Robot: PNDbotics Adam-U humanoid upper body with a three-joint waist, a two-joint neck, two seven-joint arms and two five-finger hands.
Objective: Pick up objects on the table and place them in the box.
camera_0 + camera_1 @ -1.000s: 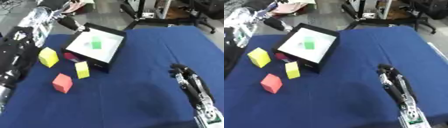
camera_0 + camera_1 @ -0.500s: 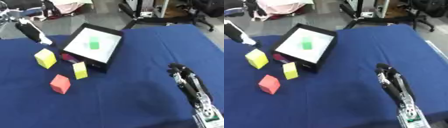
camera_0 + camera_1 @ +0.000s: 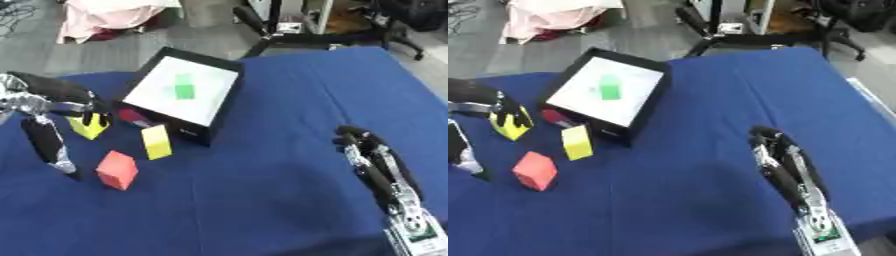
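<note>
Left robot hand [image 3: 54, 102] fingers spread over yellow block [image 3: 88, 127], right robot hand [image 3: 372, 157] relaxed, idle

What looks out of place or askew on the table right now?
Mostly the box: it sits turned at an angle to the blue table's edges. A small red thing is wedged against its near-left wall, partly hidden. The blocks outside lie tilted; nothing looks spilled or damaged.

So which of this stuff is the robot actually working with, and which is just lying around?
Part of the job:
box with a green block inside
two yellow blocks
red block
a dark red piece beside the box
left hand, reaching

Just lying about:
pink cloth on the floor
chair base
idle right hand
</note>
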